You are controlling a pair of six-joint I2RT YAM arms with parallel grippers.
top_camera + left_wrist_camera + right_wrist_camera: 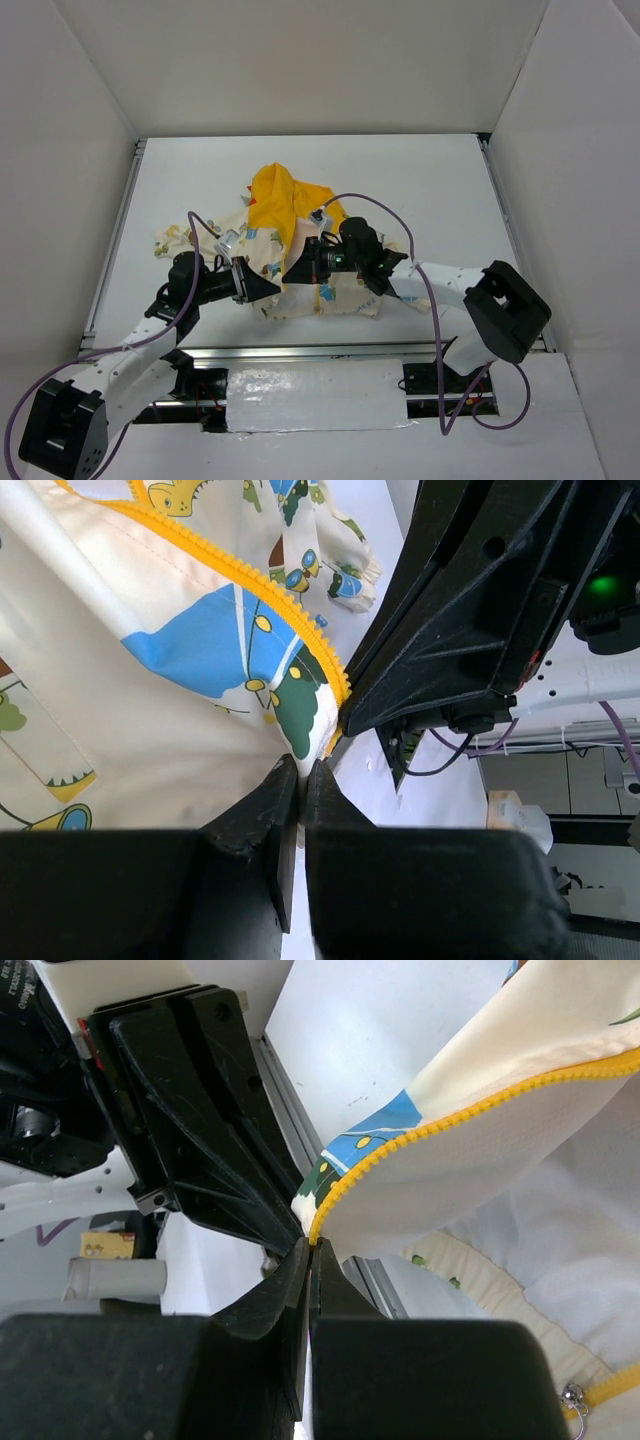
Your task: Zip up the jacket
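The jacket [265,248] is lying spread open on the white surface [420,190], just past both hands, with its yellow hood [275,200] bunching up on the far side of them. The left hand [272,288] is squeezing its two fingers [265,810] together on the bottom corner of one front flap, and the cream cloth is dipping right down between the tips. The right hand [290,275] is pressing its fingers tight too, pinching the very end of the yellow zipper teeth [450,1125] on the same flap. The two hands are sitting nose to nose, nearly touching. A small silver metal bit [572,1395] is hanging low and off to one side of the right hand. It may be the zipper pull, but it is too small to be sure. I think the hands are passing one zipper end from the left hand to the right, and no part of the zipper is looking joined yet. Things could go wrong here. The hands are so close that one small push could be bumping them together. Each hand is gripping only a tiny bit of cloth, so a tug could be pulling a corner free. The soft flaps are also sagging and twisting, so the ends could be meeting crooked and not sliding in.
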